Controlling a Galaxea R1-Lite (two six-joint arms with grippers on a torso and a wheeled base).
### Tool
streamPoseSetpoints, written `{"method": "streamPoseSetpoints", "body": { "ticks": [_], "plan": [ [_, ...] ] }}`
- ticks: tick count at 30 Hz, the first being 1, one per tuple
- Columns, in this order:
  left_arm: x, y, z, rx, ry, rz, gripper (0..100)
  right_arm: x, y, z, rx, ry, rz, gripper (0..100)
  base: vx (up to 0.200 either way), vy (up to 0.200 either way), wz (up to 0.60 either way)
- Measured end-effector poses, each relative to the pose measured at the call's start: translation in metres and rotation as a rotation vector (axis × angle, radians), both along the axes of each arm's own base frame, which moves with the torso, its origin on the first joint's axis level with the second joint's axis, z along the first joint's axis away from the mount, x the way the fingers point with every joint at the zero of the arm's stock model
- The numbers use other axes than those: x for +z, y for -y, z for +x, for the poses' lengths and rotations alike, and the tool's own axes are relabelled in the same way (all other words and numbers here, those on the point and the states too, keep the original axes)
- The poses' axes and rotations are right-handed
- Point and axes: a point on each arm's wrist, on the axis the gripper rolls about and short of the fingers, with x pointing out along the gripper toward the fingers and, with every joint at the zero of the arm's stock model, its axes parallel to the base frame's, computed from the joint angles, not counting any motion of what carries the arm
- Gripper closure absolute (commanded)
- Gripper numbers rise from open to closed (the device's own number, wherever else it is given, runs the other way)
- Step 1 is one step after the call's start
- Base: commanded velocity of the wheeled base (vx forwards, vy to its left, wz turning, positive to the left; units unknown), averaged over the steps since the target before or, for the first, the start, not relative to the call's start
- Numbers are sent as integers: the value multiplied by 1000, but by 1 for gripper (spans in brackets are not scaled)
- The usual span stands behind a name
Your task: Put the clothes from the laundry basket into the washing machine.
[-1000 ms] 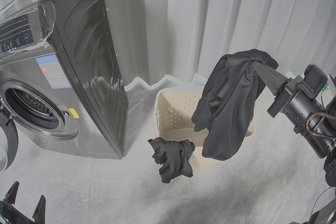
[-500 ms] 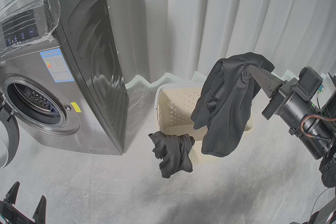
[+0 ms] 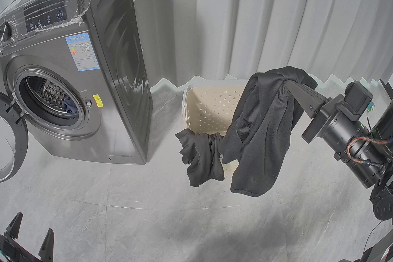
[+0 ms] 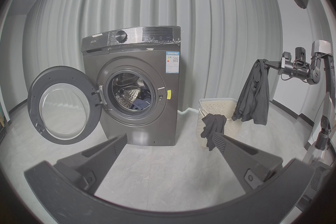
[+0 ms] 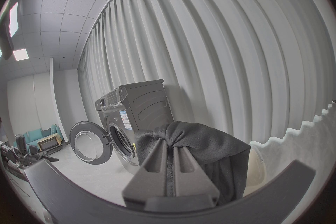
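Note:
My right gripper is shut on a dark grey garment that hangs in the air over the near side of the cream laundry basket. In the right wrist view the shut gripper pinches the garment at its top fold. A second dark garment is draped over the basket's front rim. The grey washing machine stands at the left with its door swung open and some blue cloth inside the drum. My left gripper is open and well above the floor, far from the basket.
White curtains run behind the basket and the machine. Grey tiled floor lies open between the washing machine and the basket. The left wrist view shows the machine, its open door and the basket beyond my open fingers.
In the head view the machine and basket now sit higher in the picture. The held garment now hangs lower and nearer the draped one.

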Motion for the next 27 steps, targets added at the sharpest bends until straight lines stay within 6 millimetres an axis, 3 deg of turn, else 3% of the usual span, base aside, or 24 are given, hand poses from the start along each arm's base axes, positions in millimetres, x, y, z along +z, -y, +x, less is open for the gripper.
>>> {"method": "streamPoseSetpoints", "body": {
  "ticks": [27],
  "plan": [
    [0,0,0,-1,-1,-1,0,-1,1,2,-9,-4,-4,100,0,200,0]
  ]
}}
